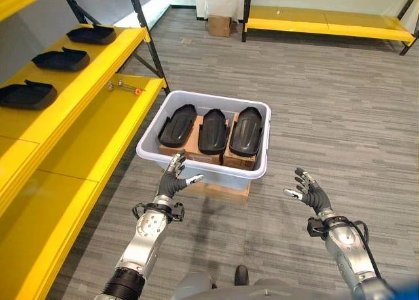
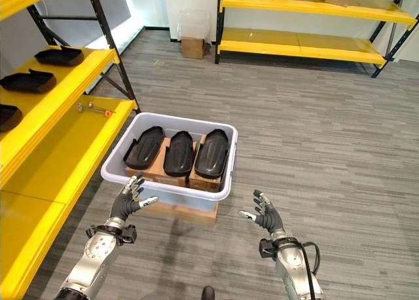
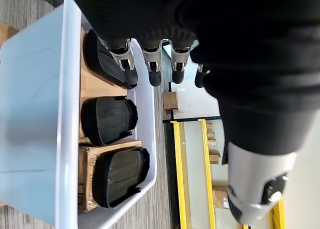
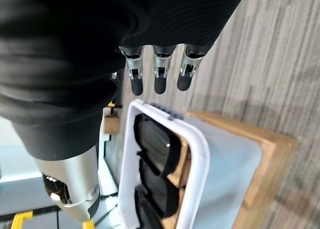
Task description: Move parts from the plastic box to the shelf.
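A pale grey plastic box [image 1: 196, 166] stands on a wooden block on the floor. Three black moulded parts [image 1: 213, 130] lie side by side in it on cardboard boxes. My left hand [image 1: 175, 180] hovers open just before the box's near left wall, holding nothing. To the right of the box and nearer to me, my right hand [image 1: 311, 192] is open and empty above the floor. On the yellow shelf [image 1: 78, 84] at the left, three more black parts [image 1: 62, 59] sit in a row.
A small tool with an orange tip [image 1: 126, 87] lies on the lower yellow shelf level. A second yellow rack [image 1: 327, 18] runs along the far wall, with a cardboard box [image 1: 220, 25] on the floor beside it. Grey floor surrounds the plastic box.
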